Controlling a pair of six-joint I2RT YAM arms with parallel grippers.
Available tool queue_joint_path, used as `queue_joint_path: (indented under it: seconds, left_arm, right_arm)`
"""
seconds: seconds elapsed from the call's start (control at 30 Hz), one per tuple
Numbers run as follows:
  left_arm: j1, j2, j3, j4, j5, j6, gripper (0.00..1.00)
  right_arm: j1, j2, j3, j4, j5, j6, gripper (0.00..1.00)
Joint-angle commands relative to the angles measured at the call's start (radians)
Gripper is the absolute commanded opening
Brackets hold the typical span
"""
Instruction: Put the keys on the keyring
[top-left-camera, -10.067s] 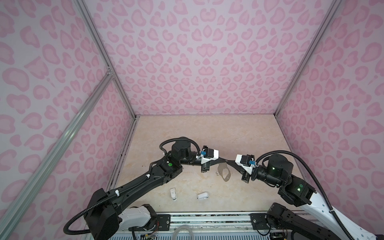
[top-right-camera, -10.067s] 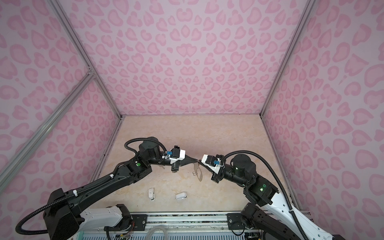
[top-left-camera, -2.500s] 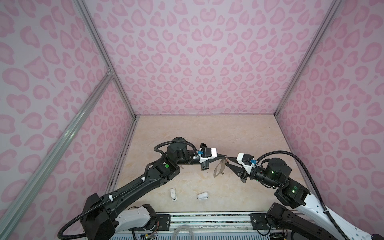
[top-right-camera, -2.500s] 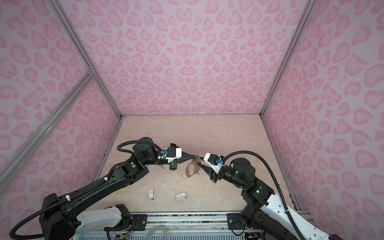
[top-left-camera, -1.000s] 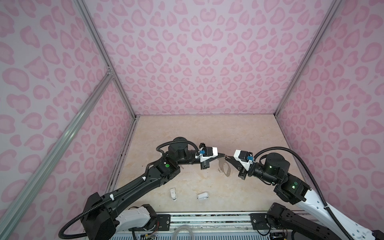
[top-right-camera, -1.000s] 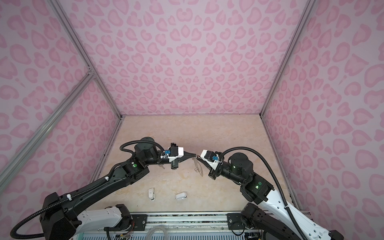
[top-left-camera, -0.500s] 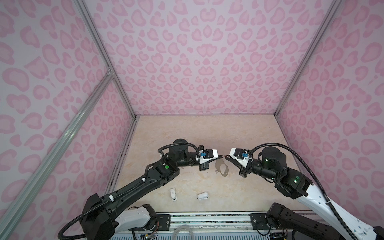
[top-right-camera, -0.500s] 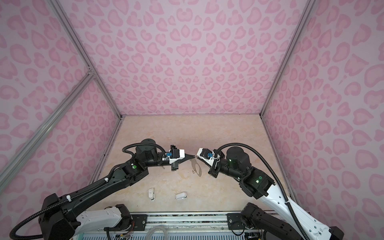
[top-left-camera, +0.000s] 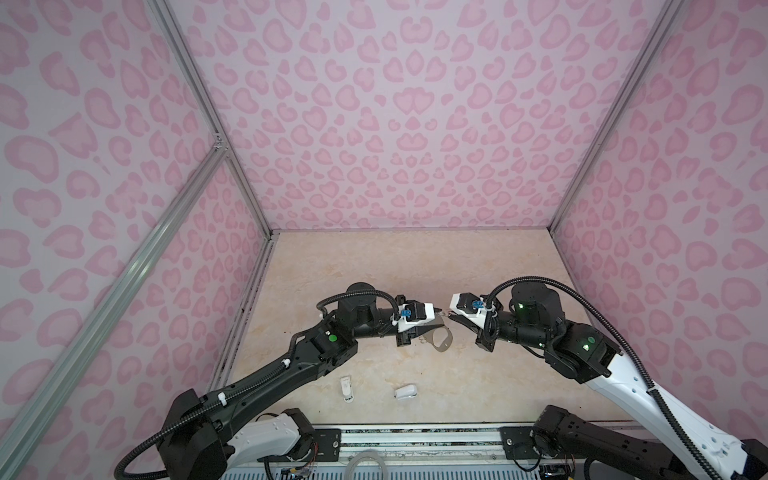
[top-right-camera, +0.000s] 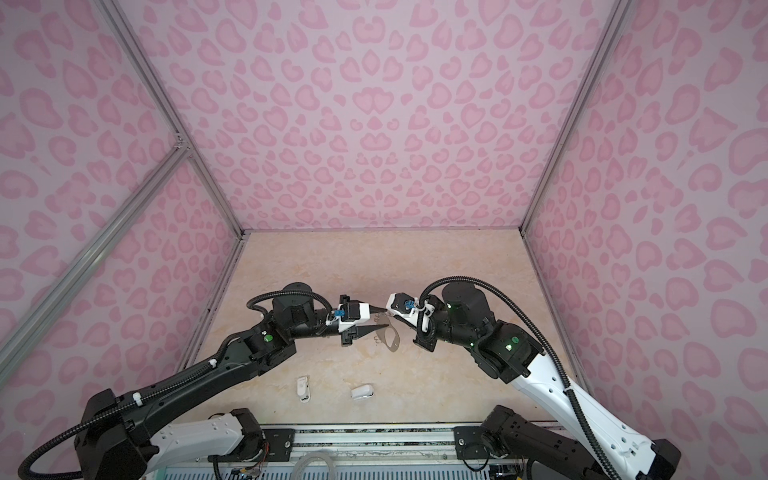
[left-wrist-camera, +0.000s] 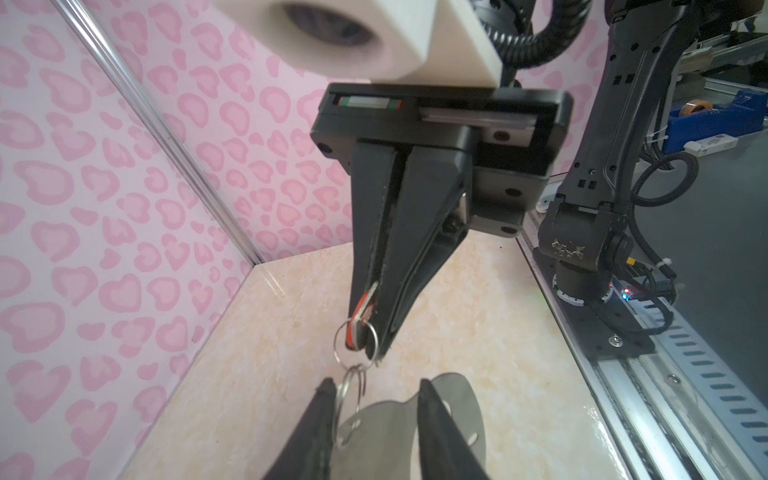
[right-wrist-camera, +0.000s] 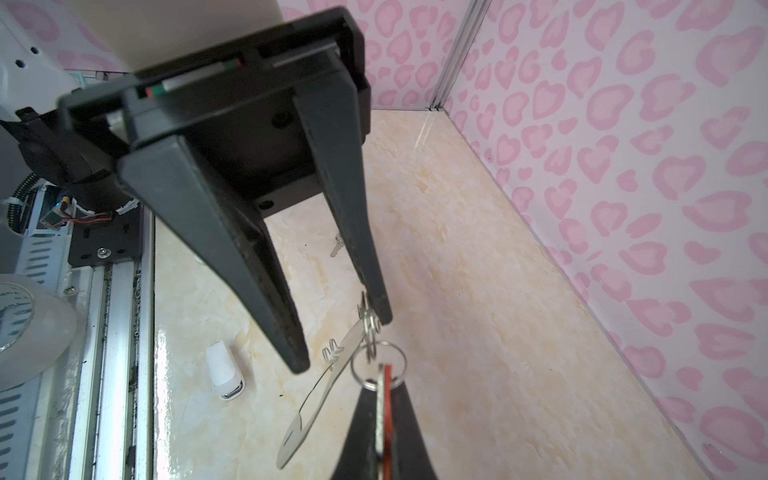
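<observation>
Left gripper (right-wrist-camera: 341, 341) has just let go: shut half a second ago, its jaws now stand apart with nothing pinched, and one black fingertip (right-wrist-camera: 380, 305) is just beside the small wire ring (right-wrist-camera: 369, 322). Right gripper (left-wrist-camera: 370, 347) is pressed together, pinching the small silver key with the orange-red oval tag (left-wrist-camera: 360, 318). That key's split ring (right-wrist-camera: 378, 361) looks linked through the wire ring, so the flat grey D-shaped keyring plate (top-left-camera: 441, 338) seems to hang from the key alone. It is tilted, between the two grippers, over the beige marbled tabletop (top-left-camera: 374, 266); cannot tell if its lower edge touches. Judged: first key is on. Blue-tagged key not identified. A small silver key-like piece (right-wrist-camera: 336, 246) lies on the tabletop past the left fingers, tag hidden. A small white plastic object (top-left-camera: 347, 388) and a second white plastic object (top-left-camera: 405, 392) lie near the front edge, well apart from the grippers. Nothing blocks, but the spread left fingers straddle the plate and could snag the rings.
</observation>
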Motion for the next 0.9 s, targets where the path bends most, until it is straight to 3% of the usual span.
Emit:
queue_joint_path:
  seconds: [0.0, 0.23, 0.37, 0.53, 0.63, 0.77, 0.87]
  left_arm:
    - [0.036, -0.009, -0.027, 0.038, -0.063, -0.056, 0.51]
    - [0.181, -0.069, -0.098, 0.026, -0.309, -0.194, 0.57]
    - [0.299, -0.119, -0.107, -0.013, -0.449, -0.385, 0.61]
    - [0.369, -0.144, -0.075, -0.143, -0.517, -0.430, 0.65]
    - [0.383, -0.151, -0.077, -0.170, -0.481, -0.456, 0.68]
    - [0.384, -0.155, -0.087, -0.157, -0.508, -0.518, 0.86]
    - [0.384, -0.151, -0.081, -0.170, -0.488, -0.521, 0.86]
  right_arm:
    - [0.000, 0.034, 0.019, -0.035, -0.002, -0.042, 0.00]
    - [-0.004, 0.245, 0.074, -0.027, -0.057, -0.125, 0.00]
    - [0.004, 0.351, 0.128, 0.028, -0.140, -0.132, 0.00]
    - [-0.011, 0.453, 0.140, 0.122, -0.205, -0.097, 0.00]
    - [-0.048, 0.521, 0.130, 0.107, -0.239, -0.101, 0.00]
    - [-0.116, 0.598, 0.110, 0.050, -0.227, -0.133, 0.00]
    - [-0.171, 0.652, 0.110, -0.006, -0.210, -0.161, 0.00]
